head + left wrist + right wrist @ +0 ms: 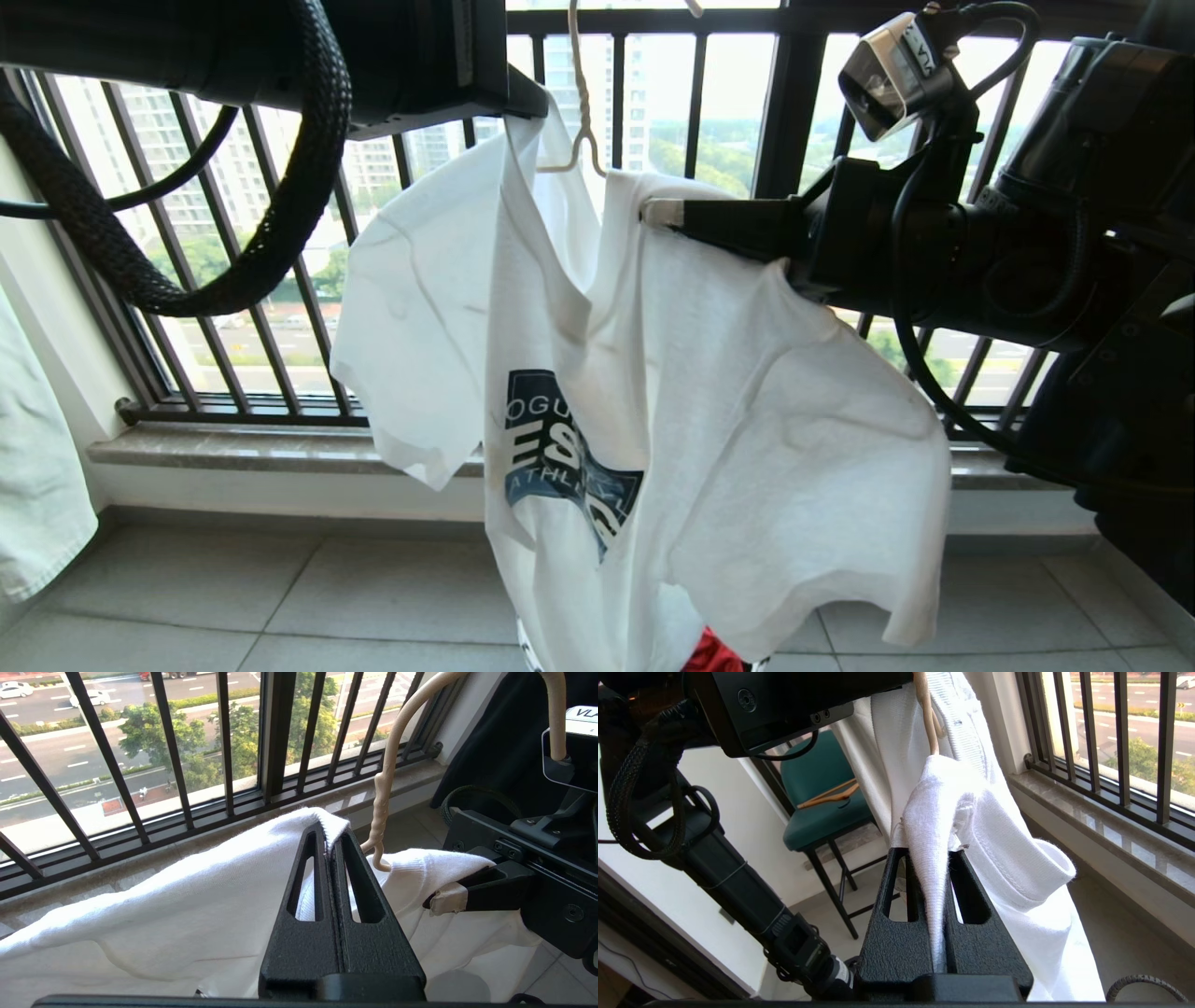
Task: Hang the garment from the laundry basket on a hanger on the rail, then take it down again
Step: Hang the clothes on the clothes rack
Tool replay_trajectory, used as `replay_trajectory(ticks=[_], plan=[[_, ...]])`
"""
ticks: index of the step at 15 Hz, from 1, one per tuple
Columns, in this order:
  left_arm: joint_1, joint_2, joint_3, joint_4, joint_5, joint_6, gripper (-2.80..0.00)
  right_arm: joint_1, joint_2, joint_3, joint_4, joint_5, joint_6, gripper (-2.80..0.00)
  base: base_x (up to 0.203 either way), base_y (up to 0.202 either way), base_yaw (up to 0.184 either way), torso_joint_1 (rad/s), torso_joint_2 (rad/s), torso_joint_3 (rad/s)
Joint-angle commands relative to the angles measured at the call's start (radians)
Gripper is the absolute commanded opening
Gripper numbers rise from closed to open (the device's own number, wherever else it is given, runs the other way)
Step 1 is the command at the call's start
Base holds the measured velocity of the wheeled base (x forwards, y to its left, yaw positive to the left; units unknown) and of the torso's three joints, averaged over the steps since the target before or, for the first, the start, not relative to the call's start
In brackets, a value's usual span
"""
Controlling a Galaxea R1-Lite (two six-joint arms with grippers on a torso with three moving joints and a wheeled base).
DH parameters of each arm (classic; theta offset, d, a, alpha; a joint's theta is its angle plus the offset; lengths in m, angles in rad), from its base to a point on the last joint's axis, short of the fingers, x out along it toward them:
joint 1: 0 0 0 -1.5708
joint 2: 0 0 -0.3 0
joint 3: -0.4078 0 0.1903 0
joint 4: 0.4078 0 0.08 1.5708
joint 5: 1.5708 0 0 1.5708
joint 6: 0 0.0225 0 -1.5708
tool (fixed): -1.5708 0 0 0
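Carefully now: we have the garment (653,392) hanging mid-frame, left gripper (329,833) and right gripper (941,858) each clenched on its neckline beside the hanger (581,112); we should open the left gripper.

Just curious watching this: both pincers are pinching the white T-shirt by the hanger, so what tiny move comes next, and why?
Probably open the left pincer and let the collar settle on the hanger: the left pincer and right pincer each grip the T-shirt beside its neck.
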Motion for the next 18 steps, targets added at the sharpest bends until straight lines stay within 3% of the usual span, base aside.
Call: replay_trajectory(ticks=[1,4,5,10,17,18], plan=[[0.000,0.005,0.000,0.004,0.001,-0.001,-2.80,0.002,0.000,-0.004,-0.006,0.004,0.012,-2.80,0.000,0.000,0.000,0.000,0.00,0.000],[-0.001,0.008,0.000,0.004,0.002,-0.001,-2.80,0.001,-0.001,-0.006,-0.006,0.004,0.014,-2.80,0.000,0.000,0.000,0.000,0.00,0.000],[-0.001,0.008,0.000,0.004,0.002,-0.001,0.00,0.002,0.000,-0.008,-0.005,0.004,0.014,-2.80,0.000,0.000,0.000,0.000,0.00,0.000],[-0.017,-0.008,0.001,0.012,0.006,0.008,0.00,0.001,0.008,-0.021,0.000,0.003,0.017,-2.80,0.000,0.000,0.000,0.000,0.00,0.000],[-0.029,-0.109,0.048,0.100,0.065,-0.006,0.00,-0.007,0.006,-0.023,-0.001,0.003,0.017,-2.80,0.000,0.000,0.000,0.000,0.00,0.000],[-0.029,-0.122,0.066,0.100,0.076,-0.009,-2.80,-0.008,0.006,-0.023,-0.001,0.003,0.017,-2.80,0.000,0.000,0.000,0.000,0.00,0.000]])
